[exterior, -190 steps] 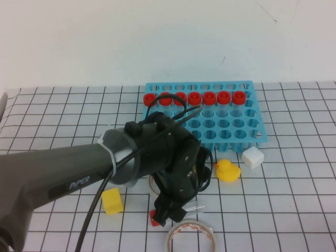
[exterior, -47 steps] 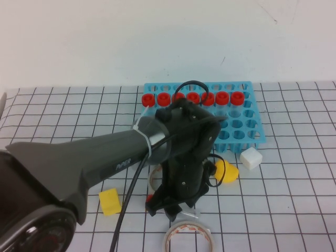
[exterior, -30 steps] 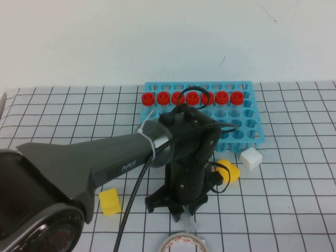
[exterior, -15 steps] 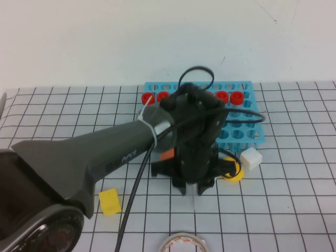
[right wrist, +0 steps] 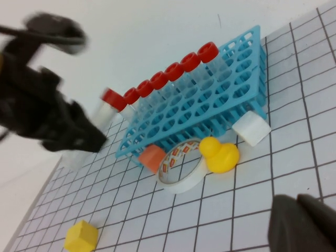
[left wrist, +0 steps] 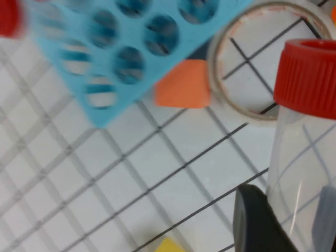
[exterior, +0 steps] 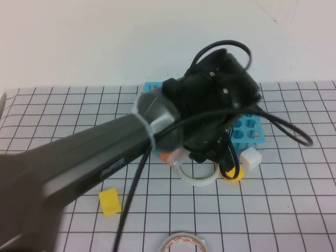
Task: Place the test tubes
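Test tube (left wrist: 304,131), likely light, slick and breakable, hangs clamped by its clear barrel, a sound place to hold, in the left gripper (left wrist: 290,226) just near of the blue rack (exterior: 247,128), while the right gripper (right wrist: 296,218) sits clenched, empty, at near right.

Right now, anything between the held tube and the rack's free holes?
Nothing visible. Left claw, by the blue plastic rack, holds the red-capped clear test tube; the free holes lie uncovered. Right claw hangs apart from it, shut.
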You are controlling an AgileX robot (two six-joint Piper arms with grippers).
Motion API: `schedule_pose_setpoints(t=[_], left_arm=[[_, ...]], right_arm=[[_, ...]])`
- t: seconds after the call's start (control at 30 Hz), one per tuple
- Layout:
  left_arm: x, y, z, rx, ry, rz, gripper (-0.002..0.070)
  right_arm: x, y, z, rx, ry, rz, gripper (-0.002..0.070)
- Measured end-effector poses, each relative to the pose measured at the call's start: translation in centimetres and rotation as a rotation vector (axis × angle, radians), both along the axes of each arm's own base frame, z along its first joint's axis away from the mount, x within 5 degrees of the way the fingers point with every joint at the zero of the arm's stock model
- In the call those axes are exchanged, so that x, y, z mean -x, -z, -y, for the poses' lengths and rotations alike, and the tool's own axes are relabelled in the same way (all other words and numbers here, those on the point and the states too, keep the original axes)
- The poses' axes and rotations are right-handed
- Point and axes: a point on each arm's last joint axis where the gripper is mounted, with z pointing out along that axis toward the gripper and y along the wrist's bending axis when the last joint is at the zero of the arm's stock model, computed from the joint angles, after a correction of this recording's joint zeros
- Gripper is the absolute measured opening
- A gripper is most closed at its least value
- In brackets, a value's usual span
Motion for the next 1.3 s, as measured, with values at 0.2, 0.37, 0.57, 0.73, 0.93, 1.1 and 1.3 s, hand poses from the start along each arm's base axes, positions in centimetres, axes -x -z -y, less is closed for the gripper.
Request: schedule_pose_setpoints(t=[0.2,0.37,0.57,0.73,0.93,1.1,1.3], left_arm=[[4.1,-2.5,-2.7,0.059,0.061,0.115,0.0208],[7.9,-2.4,-6.9,0.212,0.092,0.191,0.0208],[12.5,-2.0,-10.5,0.521,0.243,0.358,0.0207],[14.5,-1.3,-11.4,0.654,0.388,0.444,0.0208],[14.8,-1.9,-10.6,0.795,0.483,0.491,0.0208],[13.7,-3.1,-11.2,0.971,0.443,0.553,0.0207],[12.7,-3.6,-12.3,1.181,0.388,0.621,0.0207]], right_arm=[[0.0,0.0,-0.1,0.001,-0.013,-0.004,-0.0001],[0.2,-0.2,-0.5,0.004,-0.065,0.020,-0.0001],[0.6,-1.6,-1.4,0.060,-0.183,0.166,-0.0001],[0.6,-5.3,-2.1,0.147,-0.271,0.248,-0.0001],[-2.0,-9.6,-2.9,0.202,-0.382,0.291,0.0000],[-4.6,-11.9,-3.5,0.315,-0.477,0.407,0.0141],[-7.6,-13.4,-4.3,0.321,-0.614,0.416,0.0499]])
